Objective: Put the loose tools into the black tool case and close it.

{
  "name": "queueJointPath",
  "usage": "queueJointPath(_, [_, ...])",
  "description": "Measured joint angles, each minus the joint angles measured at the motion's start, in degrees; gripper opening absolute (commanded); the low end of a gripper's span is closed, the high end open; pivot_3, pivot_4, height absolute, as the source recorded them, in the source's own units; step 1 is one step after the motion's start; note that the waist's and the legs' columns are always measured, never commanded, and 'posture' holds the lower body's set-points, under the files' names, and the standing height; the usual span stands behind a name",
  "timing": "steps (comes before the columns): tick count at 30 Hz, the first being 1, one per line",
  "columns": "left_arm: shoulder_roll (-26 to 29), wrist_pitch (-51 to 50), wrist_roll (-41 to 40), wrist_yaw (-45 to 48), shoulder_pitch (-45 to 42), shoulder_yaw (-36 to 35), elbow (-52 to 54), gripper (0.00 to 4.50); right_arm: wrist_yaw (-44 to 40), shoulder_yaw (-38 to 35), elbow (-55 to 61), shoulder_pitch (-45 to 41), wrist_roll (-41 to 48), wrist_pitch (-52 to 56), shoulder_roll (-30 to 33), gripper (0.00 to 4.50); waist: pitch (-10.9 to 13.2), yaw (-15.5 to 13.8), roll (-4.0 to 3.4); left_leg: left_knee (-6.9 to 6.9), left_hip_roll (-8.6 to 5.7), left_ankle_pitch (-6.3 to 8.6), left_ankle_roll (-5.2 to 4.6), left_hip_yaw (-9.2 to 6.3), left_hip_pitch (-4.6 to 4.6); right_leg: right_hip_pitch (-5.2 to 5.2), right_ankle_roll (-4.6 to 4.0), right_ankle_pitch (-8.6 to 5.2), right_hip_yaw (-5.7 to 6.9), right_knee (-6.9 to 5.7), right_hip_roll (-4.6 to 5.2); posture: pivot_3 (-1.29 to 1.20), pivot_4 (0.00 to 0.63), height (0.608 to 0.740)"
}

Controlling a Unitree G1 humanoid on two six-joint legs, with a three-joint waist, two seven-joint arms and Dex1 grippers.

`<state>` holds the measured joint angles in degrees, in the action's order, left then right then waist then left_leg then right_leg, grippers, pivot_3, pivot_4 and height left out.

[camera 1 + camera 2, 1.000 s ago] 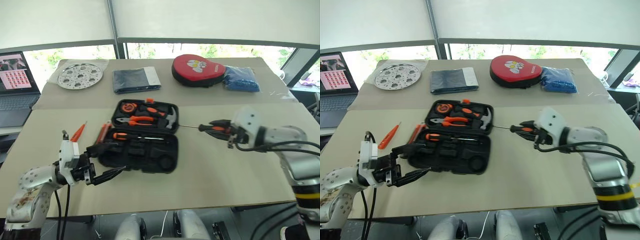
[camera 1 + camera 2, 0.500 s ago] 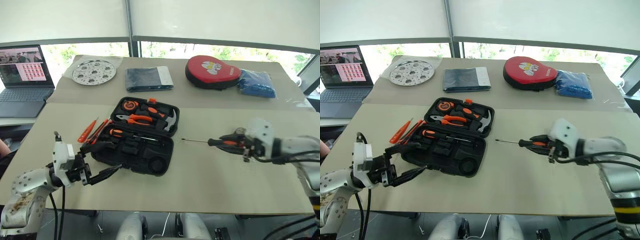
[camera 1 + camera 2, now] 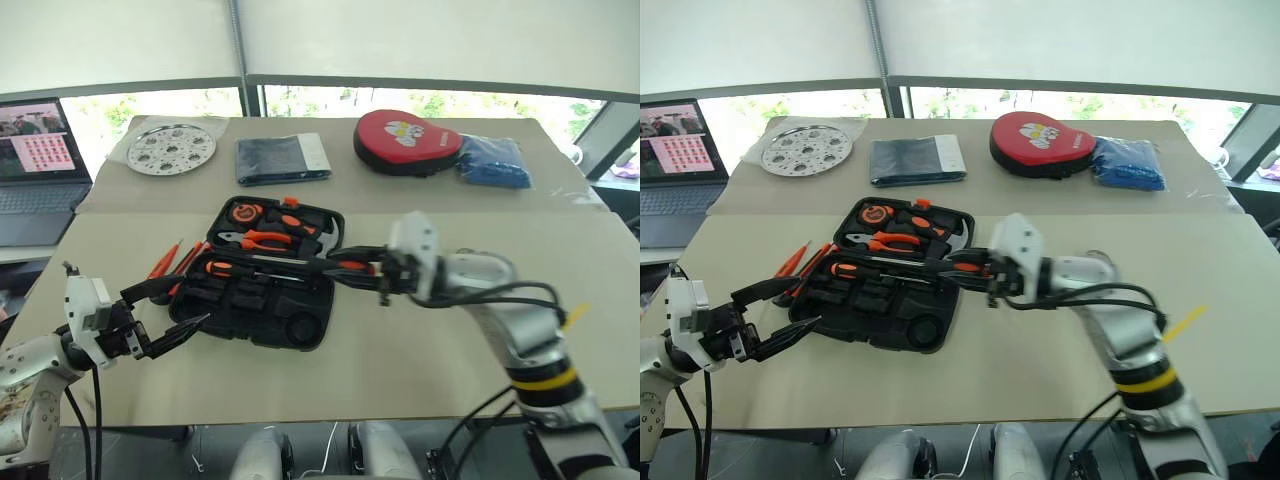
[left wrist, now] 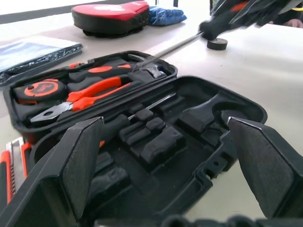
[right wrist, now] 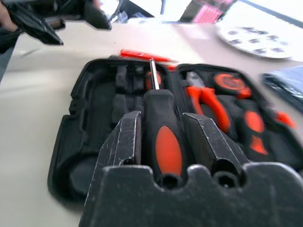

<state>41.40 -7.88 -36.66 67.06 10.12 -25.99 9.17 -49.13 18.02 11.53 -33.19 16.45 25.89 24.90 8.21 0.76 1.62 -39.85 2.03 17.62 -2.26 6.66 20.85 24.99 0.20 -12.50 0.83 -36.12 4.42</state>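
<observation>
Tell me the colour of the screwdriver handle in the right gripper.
Black with an orange inlay; the screwdriver shows best in the right wrist view, clamped in the right gripper.

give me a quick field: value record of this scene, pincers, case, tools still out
left pincer: open, empty, near the case's left front corner
right pincer: shut on a black-and-orange screwdriver, shaft over the open case
black tool case: open, lid flat on the table
in case: pliers, hammer, tape measure, another screwdriver
still out, left of case: slim orange screwdriver, utility knife
</observation>
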Motion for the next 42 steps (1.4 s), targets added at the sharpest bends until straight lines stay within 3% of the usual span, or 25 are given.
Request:
queueJointPath(5, [-0.01,-0.12,-0.49,-0.17,2.06,-0.79,0.75,4.5,1.46,5.9,-5.84,-3.04,-4.72,0.05,-5.54,1.09,-0.01,-0.3,0.02,-0.07,-0.04,-0.02,0.01,-0.03,0.49,0.3,0.01,0.0,0.19,0.05,0.02,0.0,0.15,0.74])
queueJointPath(13, [-0.01,-0.82,-1.59,-0.82,4.39,-2.14,2.99,4.5,1.91,8.55,-7.54,-2.8,-8.27,0.24,-7.21,1.09,-0.02,0.16,0.04,-0.05,0.0,-0.01,-0.01,-0.02,0.44,0.29,0.02,0.0,0.21,0.18,0.01,0.0,0.15,0.74])
queueJointPath(27, [-0.01,-1.64,-1.81,-1.85,6.13,-3.09,5.5,4.5,2.58,7.33,-10.87,0.05,-8.16,-1.91,-8.56,1.09,-0.03,0.0,0.04,-0.06,0.0,-0.05,0.02,-0.08,0.25,0.2,-0.1,0.07,0.18,-0.08,-0.01,0.0,0.15,0.74])
queueJointPath(33, [-0.01,-2.34,-1.82,-1.8,6.26,-3.1,5.61,4.5,0.58,1.59,-10.85,1.74,-3.65,-4.02,-10.03,1.09,-0.03,0.11,0.05,-0.05,0.0,-0.05,0.02,-0.06,0.29,0.22,-0.09,0.07,0.18,0.0,0.0,0.0,0.15,0.74])
queueJointPath(42, [-0.02,-2.34,-1.81,-1.73,6.07,-3.09,5.65,4.5,1.6,3.31,-13.27,1.88,-8.54,-6.42,-9.08,1.09,-0.03,0.25,0.04,-0.03,0.0,-0.05,0.02,-0.04,0.29,0.24,-0.09,0.07,0.17,0.0,-0.01,0.0,0.15,0.74])
